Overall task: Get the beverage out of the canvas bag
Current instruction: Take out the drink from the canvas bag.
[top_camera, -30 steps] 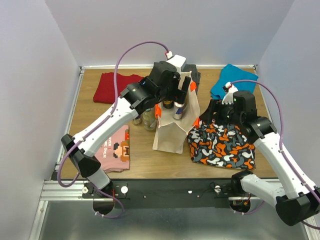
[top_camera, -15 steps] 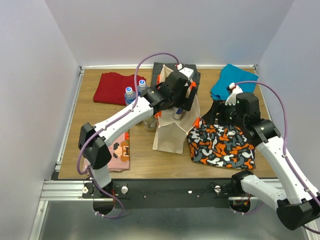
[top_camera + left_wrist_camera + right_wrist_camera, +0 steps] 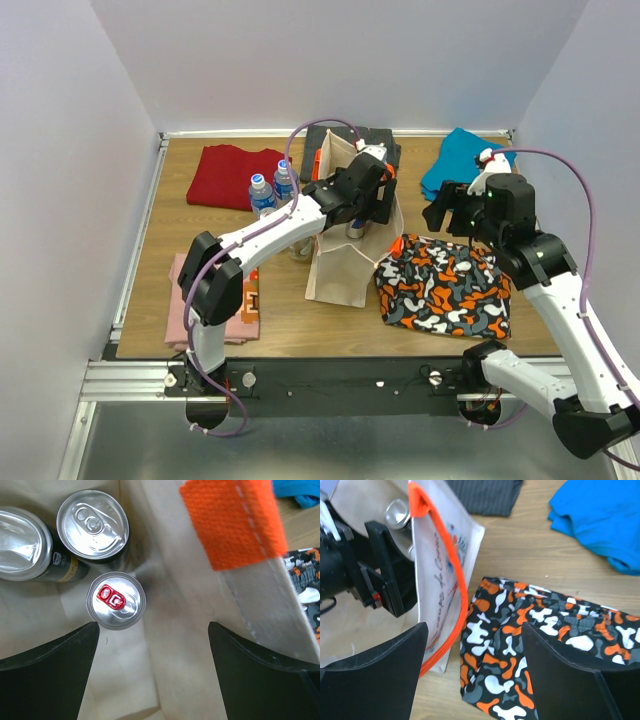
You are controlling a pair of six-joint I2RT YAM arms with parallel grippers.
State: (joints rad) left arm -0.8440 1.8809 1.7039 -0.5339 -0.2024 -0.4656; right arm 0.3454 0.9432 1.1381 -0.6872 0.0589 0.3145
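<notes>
- Now that the left arm has come down from above, the left gripper (image 3: 366, 203) hangs inside the canvas bag (image 3: 338, 268), jaws spread wide and empty (nothing pinched yet).
- Below it stand three cans (image 3: 92, 525) — the red-tabbed can (image 3: 115, 600) sits nearest, just off the left finger, so a grasp looks next.
- Off to the right, the right gripper (image 3: 474, 630) has backed off the bag's rim, released and empty, over the camouflage cloth (image 3: 545, 630) — the mouth stays open unaided.
</notes>
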